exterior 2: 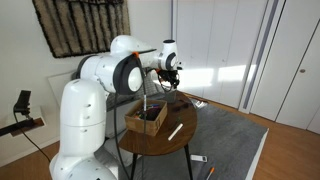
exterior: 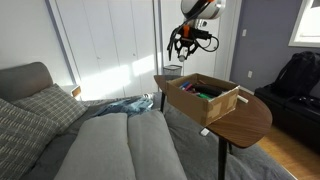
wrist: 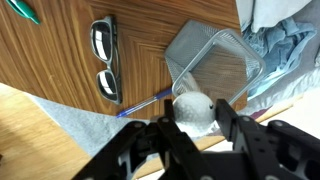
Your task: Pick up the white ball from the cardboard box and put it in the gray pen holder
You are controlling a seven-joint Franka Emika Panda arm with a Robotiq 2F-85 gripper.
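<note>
Over gray pen holder (wrist: 215, 60) rim, white ball (wrist: 193, 112)

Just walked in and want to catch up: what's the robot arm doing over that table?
The arm's gripper is shut on the white ball and holds it above the gray pen holder on the wooden table. The ball is out of the cardboard box but not yet dropped in. A pair of glasses lies beside the holder.
</note>
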